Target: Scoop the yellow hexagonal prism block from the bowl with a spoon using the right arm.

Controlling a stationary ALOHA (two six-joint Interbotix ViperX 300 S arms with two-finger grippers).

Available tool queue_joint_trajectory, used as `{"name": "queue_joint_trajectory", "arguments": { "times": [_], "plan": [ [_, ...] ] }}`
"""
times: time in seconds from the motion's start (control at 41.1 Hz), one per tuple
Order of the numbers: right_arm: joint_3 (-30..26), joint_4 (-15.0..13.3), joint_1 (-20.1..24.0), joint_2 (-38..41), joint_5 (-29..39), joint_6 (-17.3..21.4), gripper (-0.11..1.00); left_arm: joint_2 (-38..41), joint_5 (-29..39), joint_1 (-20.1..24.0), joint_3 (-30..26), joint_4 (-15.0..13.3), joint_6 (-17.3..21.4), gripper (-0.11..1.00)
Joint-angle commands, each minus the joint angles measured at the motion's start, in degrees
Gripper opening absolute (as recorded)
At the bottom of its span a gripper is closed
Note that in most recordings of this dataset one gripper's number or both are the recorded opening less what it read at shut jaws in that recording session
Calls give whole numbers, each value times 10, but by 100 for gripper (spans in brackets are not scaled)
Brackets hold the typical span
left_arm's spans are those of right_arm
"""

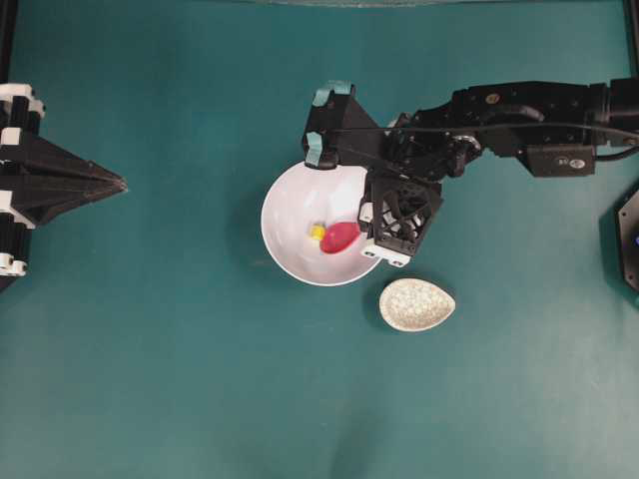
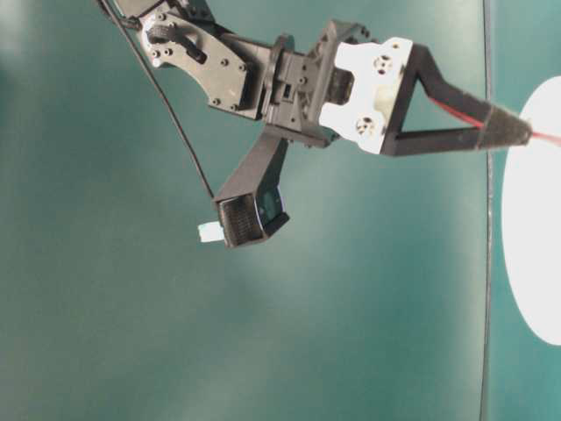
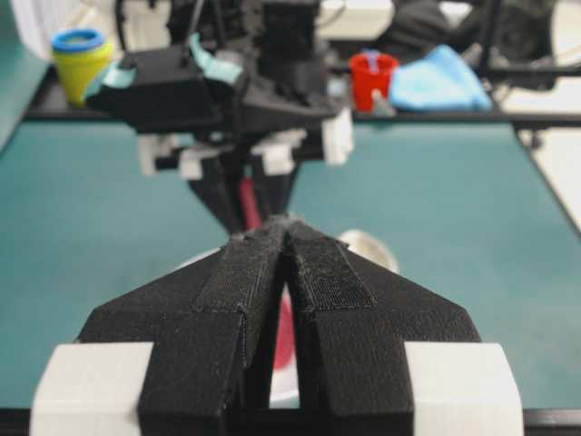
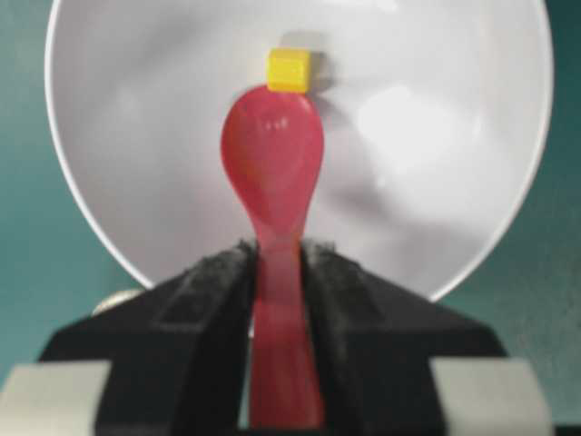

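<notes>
My right gripper [image 4: 277, 272] is clamped on the pink-red spoon [image 4: 272, 163] handle, scoop down in the white bowl [image 1: 290, 205] w/ its tip touching the yellow block [image 4: 288, 69]; left gripper [image 3: 289, 238] parked well apart, fingers together.

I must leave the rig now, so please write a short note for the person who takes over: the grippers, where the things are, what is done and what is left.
Right gripper: shut on the spoon handle, scoop inside the bowl.
Left gripper: shut, holding nothing, parked at the left edge of the table, away from the bowl.
Yellow block: on the bowl floor, right at the spoon tip, not in the scoop.
Spoon rest: beside the bowl, nothing on it.
Done: spoon picked up and brought to the block.
Left: slide the scoop under the block and lift it out.
</notes>
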Motion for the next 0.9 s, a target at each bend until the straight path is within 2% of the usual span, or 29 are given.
{"name": "queue_joint_trajectory", "arguments": {
  "times": [0.0,0.875],
  "plan": [
    [-14,2,4,-7,-18,1,24,2,-5,-1,-13,2,0,3],
    [34,-1,4,-5,-169,3,24,1,-4,-1,-13,2,0,3]
  ]
}}
